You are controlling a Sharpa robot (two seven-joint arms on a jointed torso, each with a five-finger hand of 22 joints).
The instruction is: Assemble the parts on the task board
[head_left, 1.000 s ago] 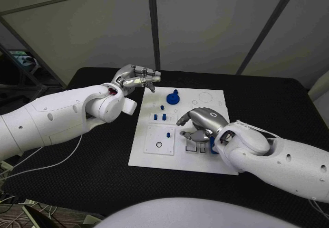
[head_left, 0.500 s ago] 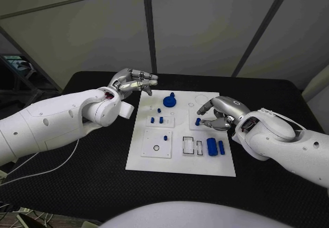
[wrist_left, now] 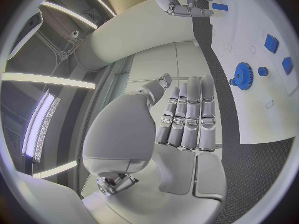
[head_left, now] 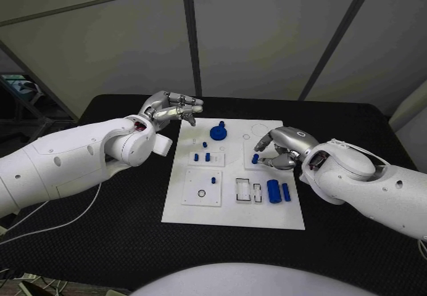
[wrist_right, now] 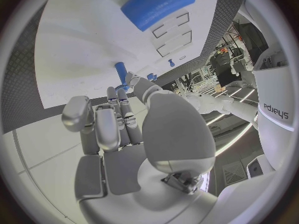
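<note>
The white task board lies mid-table. A blue gear stands near its far edge, with small blue pieces just in front of it. A big blue block and a thin blue bar sit at the board's near right, beside two empty slots. My right hand hovers over the board's right middle with its fingers half curled and nothing in them. Its fingertips are close beside an upright blue peg. My left hand floats off the board's far left corner, fingers straight, holding nothing.
A small blue peg and a black ring sit on the raised plate at the board's near left. Black table surrounds the board on all sides. The left wrist view shows the gear and my right hand beyond it.
My right hand has come away from above the near slots and moved back to the board's right middle, uncovering the big blue block. In the last half second it hardly moves. The left hand stays put.
</note>
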